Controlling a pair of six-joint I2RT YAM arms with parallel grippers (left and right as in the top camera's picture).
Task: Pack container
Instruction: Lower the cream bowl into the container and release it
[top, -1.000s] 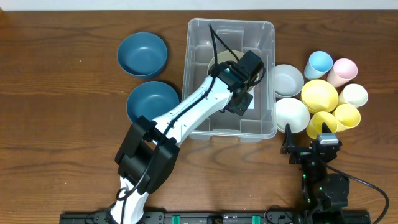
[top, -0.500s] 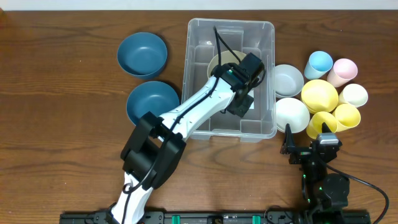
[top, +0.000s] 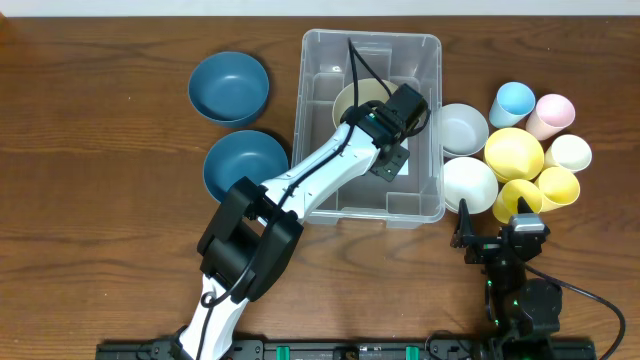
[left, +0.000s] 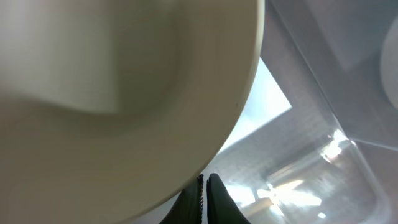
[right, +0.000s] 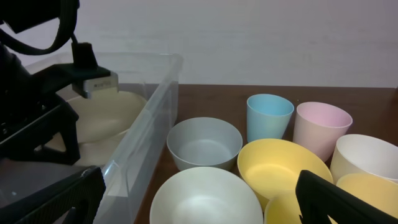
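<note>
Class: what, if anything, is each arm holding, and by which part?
The left gripper appears to pinch the cream bowl by its rim; the right gripper, open, holds nothing.

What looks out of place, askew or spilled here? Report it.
Nothing stands out. The large clear plastic bin sits flat with a round cream bowl inside, by the shut left gripper. The pastel cups and bowls on its right and the two blue bowls on its left sit clustered; nothing is spilled.

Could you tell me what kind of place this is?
Probably a robotics lab bench, not a kitchen: a white robot arm reaches into a clear container on a wooden table, beside bowls and cups.
</note>
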